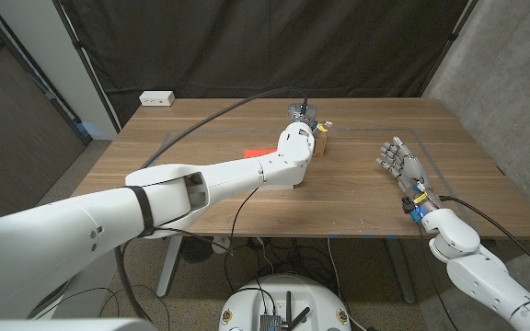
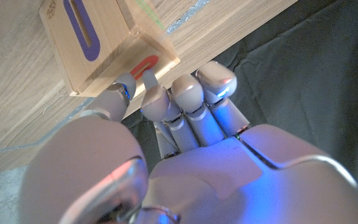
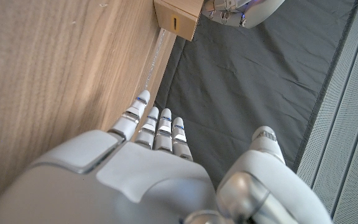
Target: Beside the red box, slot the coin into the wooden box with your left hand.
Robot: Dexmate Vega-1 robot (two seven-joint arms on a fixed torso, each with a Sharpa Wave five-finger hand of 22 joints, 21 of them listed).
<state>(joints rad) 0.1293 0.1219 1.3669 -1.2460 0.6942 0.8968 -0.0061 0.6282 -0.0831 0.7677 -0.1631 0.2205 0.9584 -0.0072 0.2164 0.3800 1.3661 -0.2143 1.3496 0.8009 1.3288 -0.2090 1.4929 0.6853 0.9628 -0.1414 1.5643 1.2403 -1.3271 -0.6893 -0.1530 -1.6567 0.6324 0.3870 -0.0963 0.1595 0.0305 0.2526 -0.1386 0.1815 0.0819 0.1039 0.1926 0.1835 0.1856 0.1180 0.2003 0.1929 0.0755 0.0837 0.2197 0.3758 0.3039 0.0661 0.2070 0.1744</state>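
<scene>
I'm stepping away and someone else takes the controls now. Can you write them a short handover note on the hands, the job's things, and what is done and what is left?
Left hand: at the wooden box, fingertips by its red slot; whether it holds the coin cannot be told.
Right hand: open, above the table to the robot's right, holding nothing.
Wooden box stands mid-table past the left hand, the red box beside the left forearm.
Done: left hand brought to the box.
Left: confirm the coin, slot it, withdraw.
</scene>
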